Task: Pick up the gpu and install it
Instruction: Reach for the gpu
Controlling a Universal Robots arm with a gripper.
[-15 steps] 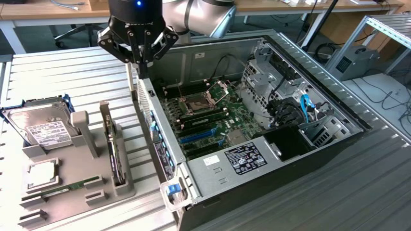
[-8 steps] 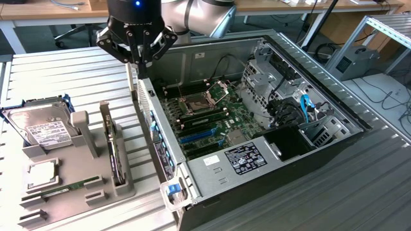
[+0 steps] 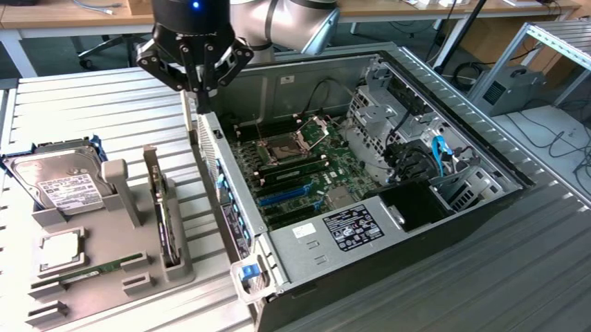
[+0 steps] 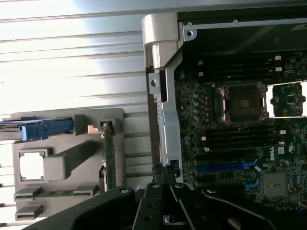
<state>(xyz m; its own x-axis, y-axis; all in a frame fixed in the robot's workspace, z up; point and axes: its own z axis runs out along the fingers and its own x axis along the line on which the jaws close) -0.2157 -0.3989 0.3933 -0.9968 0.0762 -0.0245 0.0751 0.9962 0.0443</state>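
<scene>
The gpu stands on edge in a slot of the grey holder, on the table at the exterior view's left; its silver bracket end points away from the camera. The wrist view shows the gpu edge-on as a thin green strip. My gripper hangs shut with nothing in it, above the rear wall of the open computer case. It is up and off to the side of the gpu, well apart from it. In the wrist view the gripper meets over the case's metal rear edge.
The case lies open with the motherboard exposed, with blue slots and a CPU socket. The holder also carries a hard drive, a CPU and a RAM stick. Drive cages are along the case's right side in the exterior view.
</scene>
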